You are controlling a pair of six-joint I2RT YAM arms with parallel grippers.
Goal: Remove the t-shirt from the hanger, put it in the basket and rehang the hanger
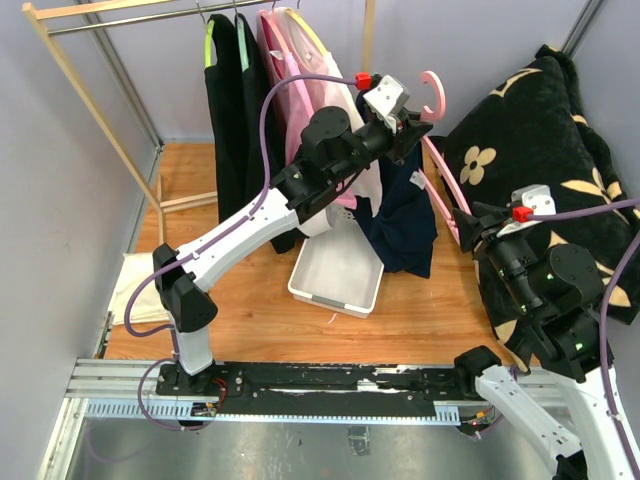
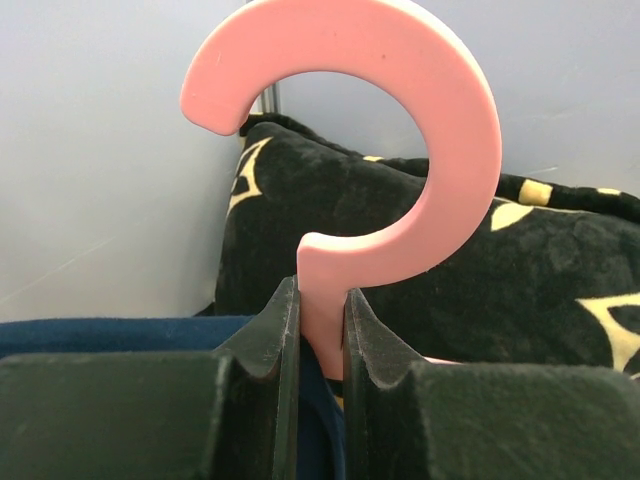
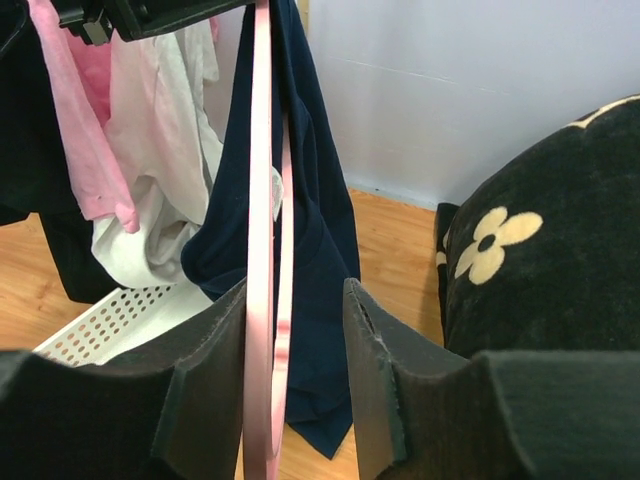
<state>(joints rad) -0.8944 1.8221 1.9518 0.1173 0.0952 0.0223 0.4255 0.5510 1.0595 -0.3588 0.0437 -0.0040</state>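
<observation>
The left claw (image 1: 415,125) is reaching far over the table and gripping the pink hanger (image 1: 439,93) by its neck. The left wrist view is showing this best: both fingers (image 2: 270,340) are pressing flat against the stem just below the hook (image 2: 440,130), with a strip of the navy t-shirt (image 2: 100,335) lying behind them at the left.

The top view is giving the whole picture. The hanger is tilting, its hook up and its lower arm slanting down to the right toward the right claw (image 1: 468,222). The t-shirt (image 1: 400,220) is hanging off the hanger in a bunch, drooping over the right end of the white basket (image 1: 335,290) on the table. A rack (image 1: 130,15) with black and pink clothes (image 1: 230,100) is standing at the far left, and a black flowered cushion (image 1: 540,130) is filling the right side.

The right wrist view is best showing how the right claw (image 3: 295,300) is standing. It is straddling the hanger's thin bar (image 3: 260,250) with its jaws apart: the bar is running close against one finger (image 3: 215,370), and a clear gap is showing before the other. The t-shirt (image 3: 315,200) is draping just behind the bar, with the basket (image 3: 110,320) lower left and the cushion (image 3: 540,250) at the right.
</observation>
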